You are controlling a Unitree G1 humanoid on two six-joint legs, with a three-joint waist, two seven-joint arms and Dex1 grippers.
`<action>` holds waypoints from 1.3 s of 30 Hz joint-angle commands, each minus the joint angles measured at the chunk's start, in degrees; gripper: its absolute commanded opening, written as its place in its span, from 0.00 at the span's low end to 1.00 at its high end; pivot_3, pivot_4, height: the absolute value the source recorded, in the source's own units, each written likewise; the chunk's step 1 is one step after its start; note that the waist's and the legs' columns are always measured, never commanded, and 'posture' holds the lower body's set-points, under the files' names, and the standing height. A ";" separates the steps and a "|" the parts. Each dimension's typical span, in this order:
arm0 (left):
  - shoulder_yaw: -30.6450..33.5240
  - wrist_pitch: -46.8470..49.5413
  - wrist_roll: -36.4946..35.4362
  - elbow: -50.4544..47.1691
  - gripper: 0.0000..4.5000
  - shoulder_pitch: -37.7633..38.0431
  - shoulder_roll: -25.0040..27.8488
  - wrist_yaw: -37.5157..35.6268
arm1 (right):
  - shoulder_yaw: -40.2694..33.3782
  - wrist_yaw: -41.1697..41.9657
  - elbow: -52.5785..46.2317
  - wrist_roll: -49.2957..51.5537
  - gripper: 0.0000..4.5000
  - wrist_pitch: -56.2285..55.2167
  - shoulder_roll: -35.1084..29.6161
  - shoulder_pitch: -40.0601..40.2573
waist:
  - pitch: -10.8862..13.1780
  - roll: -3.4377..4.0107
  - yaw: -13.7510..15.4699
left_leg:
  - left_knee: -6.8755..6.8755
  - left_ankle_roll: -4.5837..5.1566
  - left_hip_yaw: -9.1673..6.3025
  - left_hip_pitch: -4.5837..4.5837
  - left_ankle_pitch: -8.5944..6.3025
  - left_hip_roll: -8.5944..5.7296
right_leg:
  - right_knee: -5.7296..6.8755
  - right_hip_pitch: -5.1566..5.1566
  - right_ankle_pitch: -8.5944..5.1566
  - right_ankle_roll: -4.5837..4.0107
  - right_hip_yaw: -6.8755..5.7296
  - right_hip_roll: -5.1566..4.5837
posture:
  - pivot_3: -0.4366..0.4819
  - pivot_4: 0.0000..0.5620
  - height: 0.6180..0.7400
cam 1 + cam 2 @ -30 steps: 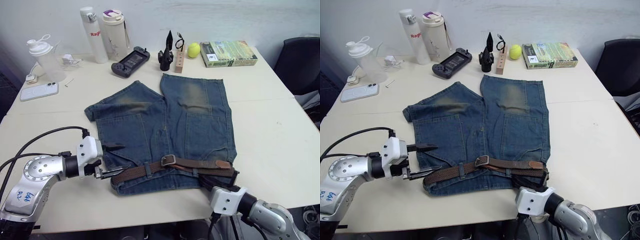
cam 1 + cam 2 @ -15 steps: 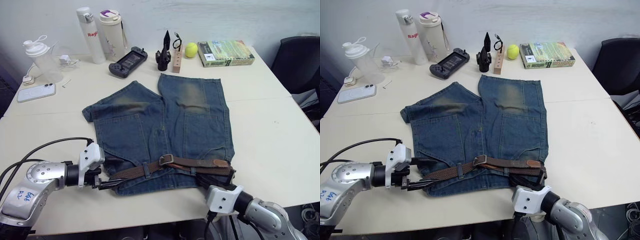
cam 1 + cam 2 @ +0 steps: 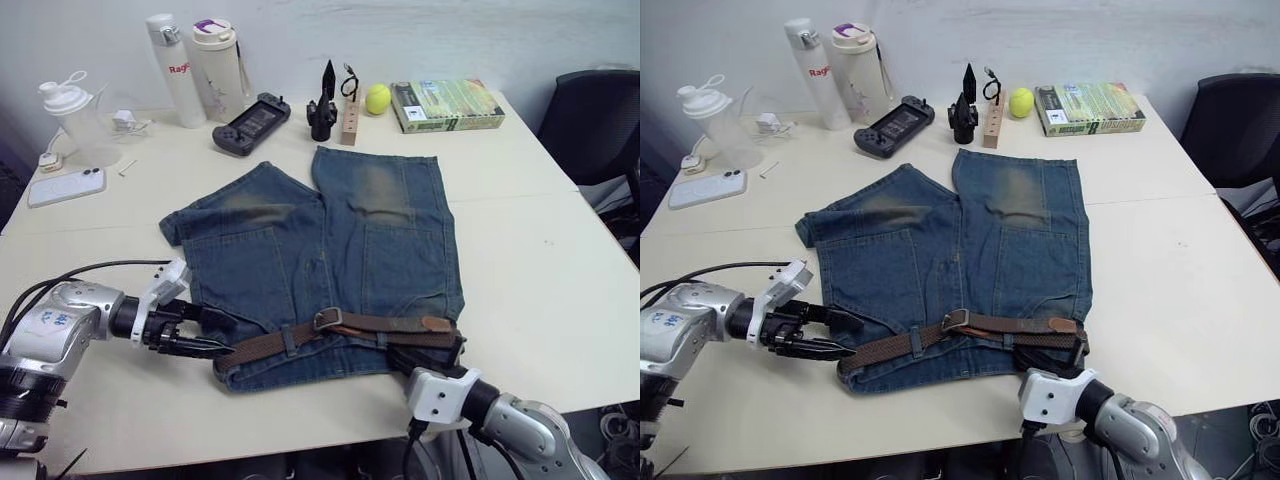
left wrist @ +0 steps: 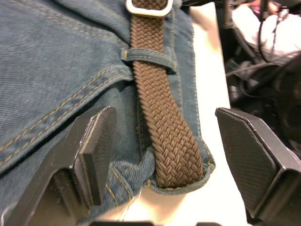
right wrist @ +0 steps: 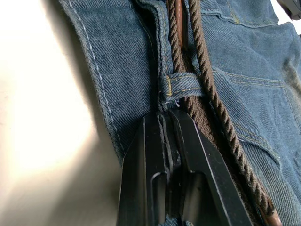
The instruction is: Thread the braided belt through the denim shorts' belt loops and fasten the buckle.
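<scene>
The denim shorts lie flat on the table, waistband toward me. The braided belt runs along the waistband through belt loops, with the buckle near the middle and the tan tip at the right. My left gripper is open at the waistband's left corner, its fingers on either side of the belt's folded end without touching it. My right gripper is shut, its tips pinching the waistband's edge just below a belt loop at the right end.
At the table's far edge stand two bottles, a shaker cup, a game controller, a black stand, a tennis ball and a book. A phone lies far left. A black chair is at the right.
My left arm has swung out to the left and its gripper has drawn back a little from the waistband's corner, still open. The right gripper has hardly moved.
</scene>
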 commanded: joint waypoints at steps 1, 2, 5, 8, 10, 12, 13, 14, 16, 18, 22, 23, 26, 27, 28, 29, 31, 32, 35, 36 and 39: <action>-1.88 -1.56 1.63 -0.37 0.83 -0.65 0.36 -3.68 | 0.13 -0.46 -1.42 -1.03 0.01 0.67 0.30 0.80 | 0.00 0.00 -0.44 | 0.00 0.00 0.03 0.01 0.00 0.01 | 0.01 -0.01 -0.02 -0.02 0.03 -0.01 | 0.48 0.27 0.87; -1.92 -1.68 1.87 -0.45 0.83 -0.66 0.17 -3.60 | 0.06 -0.52 -1.51 -1.07 0.01 0.70 0.27 0.94 | 0.00 0.00 -0.48 | 0.00 0.00 0.04 0.00 0.00 0.03 | 0.03 -0.02 -0.04 -0.04 0.05 -0.02 | 0.48 0.27 0.87; -2.49 -4.36 3.74 -2.33 0.83 0.18 -0.16 -2.64 | 0.13 -0.88 -2.11 -1.31 0.01 1.58 0.68 1.12 | 0.01 -0.02 -0.47 | 0.01 -0.02 0.05 -0.01 -0.01 0.13 | 0.05 -0.03 -0.06 -0.05 0.08 -0.02 | 0.48 0.27 0.87; -2.17 -3.81 3.74 -4.21 0.83 1.18 -1.35 -0.58 | 0.66 -0.93 -2.49 -1.60 0.01 2.11 0.96 1.07 | 0.01 -0.02 -0.47 | 0.04 -0.03 0.06 0.00 -0.02 0.14 | 0.03 -0.04 -0.06 -0.06 0.13 -0.05 | 0.48 0.27 0.87; -2.01 -2.64 3.04 -5.34 0.83 1.49 -1.77 -0.40 | 1.03 -0.87 -2.55 -1.75 0.01 2.23 1.06 0.89 | 0.00 -0.03 -0.44 | 0.06 -0.03 0.07 0.00 -0.02 0.14 | 0.01 -0.03 -0.06 -0.06 0.16 -0.08 | 0.48 0.27 0.87; -2.25 -2.67 2.91 -6.66 0.83 2.14 -1.62 -1.00 | 1.12 -0.73 -2.60 -1.71 0.01 2.36 0.99 0.69 | 0.01 -0.04 -0.46 | 0.09 -0.03 0.06 0.00 -0.02 0.15 | 0.01 -0.04 -0.06 -0.07 0.18 -0.08 | 0.48 0.27 0.87; -2.44 -2.41 2.77 -7.37 0.77 2.21 -1.82 -1.06 | 1.13 -0.64 -2.52 -1.68 0.00 2.39 0.91 0.53 | 0.01 -0.04 -0.47 | 0.09 -0.04 0.07 0.00 -0.02 0.18 | 0.01 -0.04 -0.06 -0.07 0.19 -0.09 | 0.48 0.27 0.87; -2.48 -2.13 2.63 -7.98 0.70 2.34 -1.96 -1.03 | 1.12 -0.60 -2.53 -1.68 0.00 2.39 0.85 0.53 | 0.01 -0.04 -0.47 | 0.09 -0.06 0.07 0.00 -0.03 0.19 | 0.02 -0.04 -0.07 -0.08 0.20 -0.09 | 0.48 0.27 0.87; -2.75 -1.88 2.51 -8.49 0.59 2.10 -2.29 -1.24 | 1.15 -0.45 -2.62 -1.57 0.00 2.51 0.83 0.34 | 0.01 -0.04 -0.47 | 0.09 -0.07 0.06 0.01 -0.04 0.20 | 0.02 -0.05 -0.07 -0.09 0.20 -0.08 | 0.48 0.27 0.87; -3.01 -1.77 2.65 -8.47 0.38 1.78 -2.60 -1.27 | 1.21 -0.33 -2.78 -1.51 0.00 2.65 0.86 0.17 | 0.01 -0.04 -0.47 | 0.09 -0.07 0.07 0.00 -0.04 0.22 | 0.03 -0.05 -0.08 -0.11 0.20 -0.07 | 0.48 0.27 0.87; -3.37 -2.37 3.52 -8.00 0.10 1.57 -2.97 -1.42 | 1.57 -0.25 -2.78 -1.75 0.00 2.64 0.93 0.10 | 0.01 -0.04 -0.47 | 0.10 -0.07 0.08 0.01 -0.04 0.22 | 0.03 -0.06 -0.09 -0.11 0.21 -0.05 | 0.48 0.27 0.87; -3.50 -2.68 3.86 -7.93 0.05 1.63 -2.87 -1.63 | 1.51 -0.16 -3.03 -1.68 0.00 2.81 0.97 0.02 | 0.01 -0.04 -0.47 | 0.10 -0.07 0.08 0.01 -0.04 0.22 | 0.04 -0.06 -0.09 -0.11 0.21 -0.05 | 0.48 0.27 0.87; -3.82 -5.62 6.18 -6.77 0.05 1.97 -2.46 -1.50 | 1.13 0.00 -3.66 -1.39 0.00 3.38 1.09 -0.25 | 0.01 -0.04 -0.47 | 0.10 -0.07 0.08 0.01 -0.04 0.22 | 0.05 -0.06 -0.09 -0.12 0.21 -0.05 | 0.48 0.27 0.87; -3.88 -6.36 6.78 -6.39 0.05 1.97 -2.47 -1.43 | 1.08 0.03 -3.69 -1.36 0.00 3.49 1.11 -0.32 | 0.01 -0.04 -0.47 | 0.10 -0.07 0.09 0.02 -0.04 0.22 | 0.04 -0.06 -0.09 -0.12 0.22 -0.05 | 0.48 0.27 0.87; -4.04 -6.98 7.13 -5.97 0.05 2.01 -2.34 -1.90 | 1.14 0.08 -3.63 -1.49 0.00 3.46 1.03 -0.35 | 0.01 -0.04 -0.47 | 0.10 -0.07 0.09 0.01 -0.04 0.22 | 0.04 -0.06 -0.09 -0.12 0.22 -0.05 | 0.48 0.27 0.87; -4.00 -7.37 7.33 -5.44 0.05 2.04 -2.22 -2.26 | 1.20 0.12 -3.62 -1.52 0.00 3.45 1.00 -0.38 | 0.01 -0.04 -0.47 | 0.10 -0.07 0.09 0.01 -0.04 0.22 | 0.04 -0.06 -0.09 -0.12 0.22 -0.05 | 0.48 0.27 0.87; -3.80 -8.35 7.83 -4.35 0.05 2.41 -1.52 -3.10 | 1.32 0.21 -3.70 -1.57 0.00 3.55 0.99 -0.45 | 0.01 -0.04 -0.47 | 0.10 -0.07 0.09 0.01 -0.04 0.22 | 0.04 -0.06 -0.09 -0.12 0.22 -0.05 | 0.48 0.27 0.87; -3.54 -8.83 8.07 -3.75 0.05 2.80 -0.88 -3.57 | 1.40 0.28 -3.78 -1.62 0.00 3.66 1.00 -0.51 | 0.00 -0.04 -0.47 | 0.10 -0.07 0.09 0.02 -0.04 0.22 | 0.04 -0.06 -0.09 -0.12 0.22 -0.05 | 0.48 0.27 0.87; -2.65 -9.98 8.07 -2.06 0.05 4.12 1.30 -5.61 | 1.58 0.45 -3.96 -1.78 0.00 4.00 0.99 -0.71 | 0.01 -0.04 -0.63 | 0.10 -0.08 0.11 0.02 -0.04 0.24 | 0.06 -0.10 -0.10 -0.15 0.22 -0.04 | 0.48 0.27 0.87; -2.61 -11.13 8.38 -1.32 0.05 4.66 2.23 -6.14 | 1.58 0.43 -3.94 -1.78 0.00 4.01 0.95 -0.67 | 0.00 -0.04 -0.63 | 0.10 -0.09 0.12 0.02 -0.05 0.27 | 0.06 -0.11 -0.12 -0.18 0.23 -0.04 | 0.48 0.27 0.87; -2.59 -14.35 8.88 0.68 0.05 6.50 5.31 -8.04 | 1.40 0.30 -3.70 -1.85 0.00 4.08 0.68 -0.39 | 0.00 -0.04 -0.69 | 0.09 -0.12 0.18 0.03 -0.07 0.32 | 0.07 -0.19 -0.17 -0.27 0.24 -0.03 | 0.48 0.27 0.87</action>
